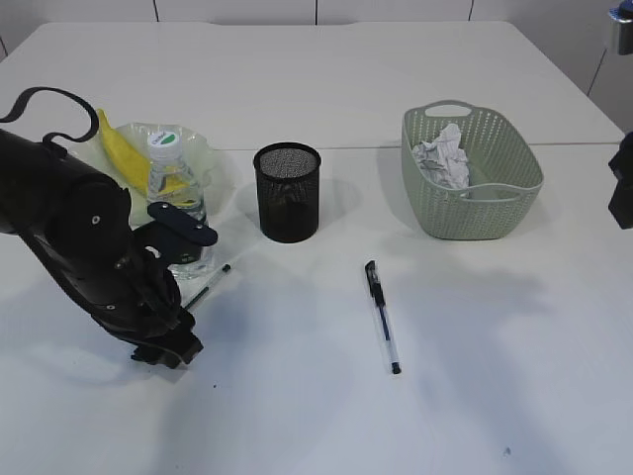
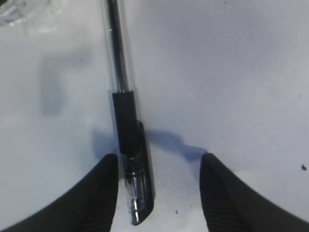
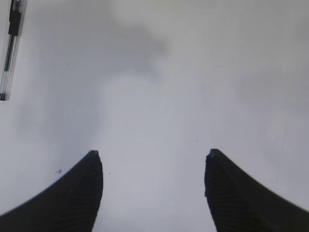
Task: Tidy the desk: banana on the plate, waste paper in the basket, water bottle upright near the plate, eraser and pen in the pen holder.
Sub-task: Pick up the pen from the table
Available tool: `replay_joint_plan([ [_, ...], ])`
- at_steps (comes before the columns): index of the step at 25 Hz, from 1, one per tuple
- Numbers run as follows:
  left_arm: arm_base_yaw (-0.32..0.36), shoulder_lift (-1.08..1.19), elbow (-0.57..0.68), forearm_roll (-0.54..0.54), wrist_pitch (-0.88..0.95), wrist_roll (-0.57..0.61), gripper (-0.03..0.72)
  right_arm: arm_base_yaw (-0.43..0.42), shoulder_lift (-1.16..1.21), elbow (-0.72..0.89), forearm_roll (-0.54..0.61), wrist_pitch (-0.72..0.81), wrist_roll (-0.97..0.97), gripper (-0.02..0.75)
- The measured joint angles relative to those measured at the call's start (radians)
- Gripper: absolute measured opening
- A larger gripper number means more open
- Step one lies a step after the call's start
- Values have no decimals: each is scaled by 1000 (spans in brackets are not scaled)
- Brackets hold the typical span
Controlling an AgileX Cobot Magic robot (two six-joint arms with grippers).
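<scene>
A yellow banana [image 1: 119, 148] lies on the pale plate [image 1: 203, 150] at the back left. The water bottle [image 1: 176, 193] stands upright in front of it. My left gripper [image 1: 183, 305] is down at the table just in front of the bottle, open. A pen [image 2: 123, 111] lies between its fingers [image 2: 104, 193], its capped end close to the left one, untouched. A second pen [image 1: 382, 317] lies mid-table. Crumpled waste paper [image 1: 443, 158] sits in the green basket [image 1: 514, 183]. The black mesh pen holder [image 1: 287, 193] stands between plate and basket. My right gripper [image 3: 153, 154] hangs open over bare table. The eraser is out of view.
The second pen [image 3: 9, 48] shows at the right wrist view's top left, away from those fingers. The left arm's black body [image 1: 79, 237] covers the table's left front. The right arm [image 1: 623, 183] sits at the far right edge.
</scene>
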Motion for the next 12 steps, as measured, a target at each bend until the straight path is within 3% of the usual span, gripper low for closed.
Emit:
replay_joint_plan([
  [12,0,21,-13,-6,0,0,380,0,0,0,0,0,-6,496],
])
